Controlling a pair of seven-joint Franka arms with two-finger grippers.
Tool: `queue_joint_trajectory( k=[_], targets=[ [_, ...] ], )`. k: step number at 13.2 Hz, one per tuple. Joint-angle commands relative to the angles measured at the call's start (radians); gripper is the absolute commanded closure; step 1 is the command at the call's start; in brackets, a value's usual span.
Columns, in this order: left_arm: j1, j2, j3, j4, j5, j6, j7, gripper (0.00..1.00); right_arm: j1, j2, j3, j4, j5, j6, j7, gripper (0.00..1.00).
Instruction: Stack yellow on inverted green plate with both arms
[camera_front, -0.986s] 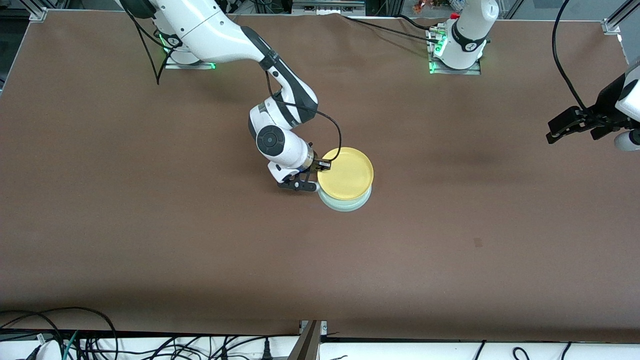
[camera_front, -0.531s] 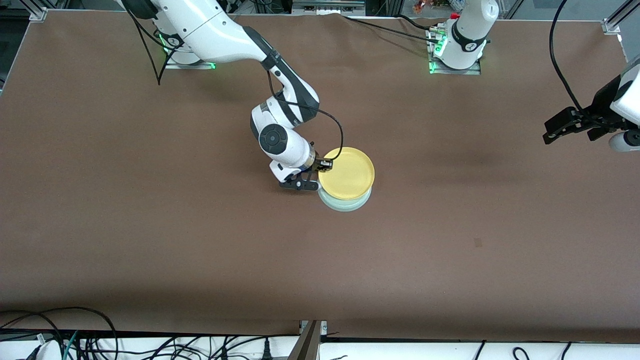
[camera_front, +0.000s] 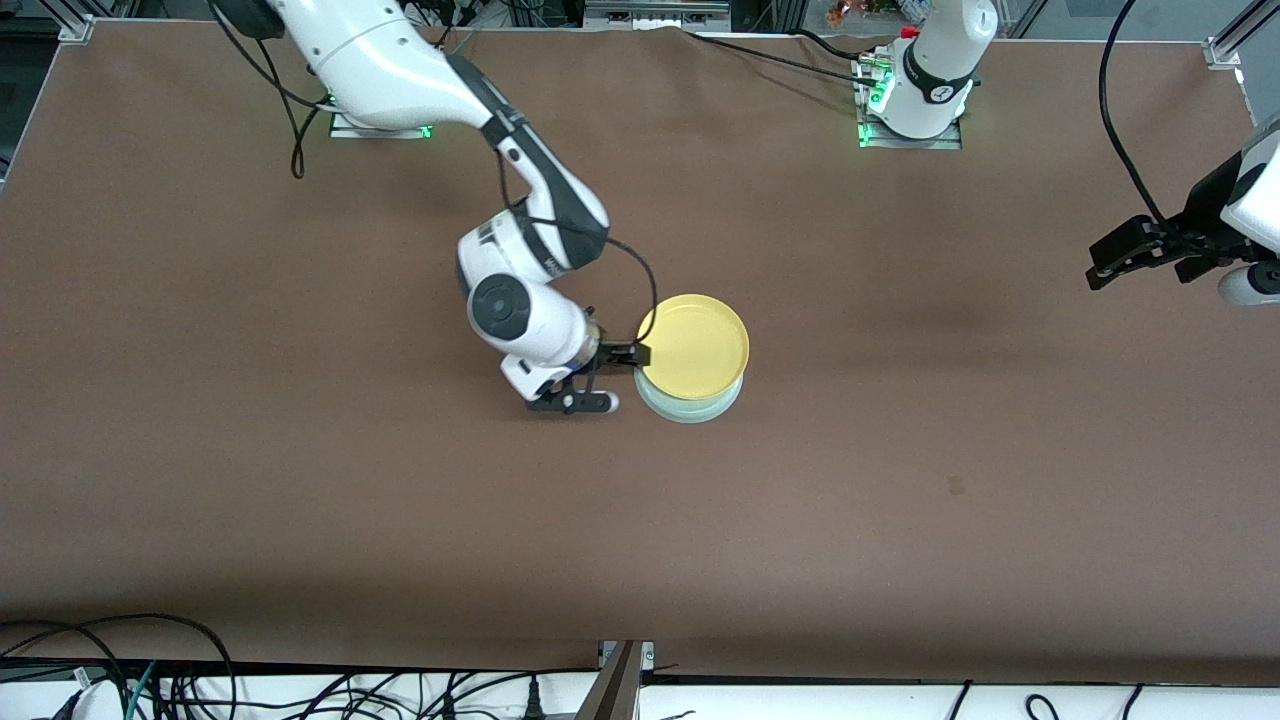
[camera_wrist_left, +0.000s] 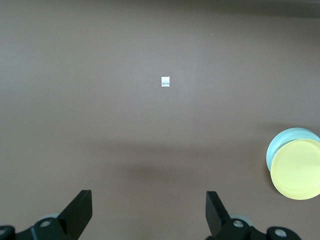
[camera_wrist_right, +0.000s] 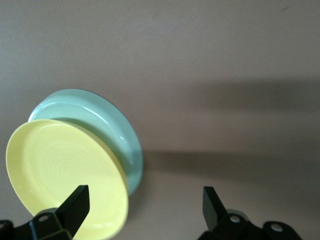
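Observation:
The yellow plate (camera_front: 693, 346) lies rim up on top of the inverted green plate (camera_front: 692, 407) near the table's middle. My right gripper (camera_front: 611, 378) stands open just beside the stack, toward the right arm's end, holding nothing. In the right wrist view the yellow plate (camera_wrist_right: 60, 175) covers most of the green plate (camera_wrist_right: 117, 132), and the right gripper (camera_wrist_right: 145, 205) has one finger in front of the yellow rim without touching it. My left gripper (camera_front: 1110, 258) hangs open and empty over the left arm's end of the table. Its own view shows the left gripper (camera_wrist_left: 149, 207) over bare mat.
A brown mat (camera_front: 400, 520) covers the whole table. A small pale mark (camera_wrist_left: 166, 81) sits on the mat, nearer the front camera than the stack. Cables (camera_front: 150, 680) run along the table's front edge.
My right gripper has opened, let go of the yellow plate and drawn back toward the right arm's end. The plate stays on the green one. The left arm has hardly moved.

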Motion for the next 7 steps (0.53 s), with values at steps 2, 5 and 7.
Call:
queue_joint_trajectory(
  k=[2, 5, 7],
  targets=[
    [0.004, 0.013, -0.003, 0.034, -0.016, -0.026, 0.01, 0.0, -0.133, -0.038, 0.009, 0.149, -0.048, -0.261, -0.135, 0.0],
    [0.004, 0.013, -0.003, 0.033, -0.014, -0.028, 0.011, 0.0, -0.257, -0.104, 0.008, 0.149, -0.083, -0.347, -0.272, 0.0],
    [0.004, 0.013, -0.001, 0.031, -0.014, -0.028, 0.014, 0.0, -0.309, -0.146, -0.004, 0.151, -0.091, -0.439, -0.326, 0.0]
  ],
)
